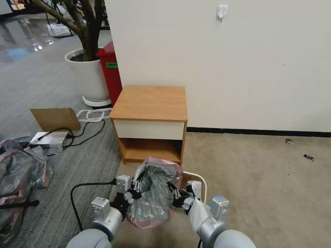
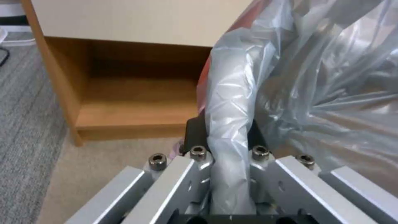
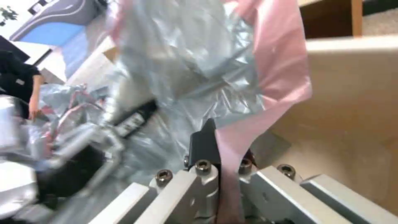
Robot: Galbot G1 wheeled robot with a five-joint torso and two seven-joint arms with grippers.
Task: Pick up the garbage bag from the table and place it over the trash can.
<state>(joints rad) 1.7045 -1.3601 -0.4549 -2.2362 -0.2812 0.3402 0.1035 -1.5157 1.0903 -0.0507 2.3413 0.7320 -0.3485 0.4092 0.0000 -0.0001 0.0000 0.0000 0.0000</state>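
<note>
The garbage bag (image 1: 155, 198), crinkly grey plastic with a pinkish-red rim, hangs stretched between both grippers low in front of the table (image 1: 150, 103). My left gripper (image 1: 137, 187) is shut on a fold of the bag's grey plastic (image 2: 228, 124). My right gripper (image 1: 174, 195) is shut on the bag's pink rim (image 3: 265, 93). The beige trash can (image 1: 202, 182) stands on the floor just behind and under the bag, mostly hidden by it. Its inner wall (image 3: 352, 109) shows close beside the right gripper (image 3: 226, 149). The table's top is bare, and its open shelf (image 2: 124, 102) lies just ahead of the left gripper (image 2: 226, 137).
A tall red bin (image 1: 111, 70) and a white round planter (image 1: 88, 74) stand left of the table by the wall. A heap of grey-pink bags (image 1: 20, 172), a cardboard piece (image 1: 55, 119) and black cables (image 1: 86, 134) lie on the floor at left. Beige carpet spreads at right.
</note>
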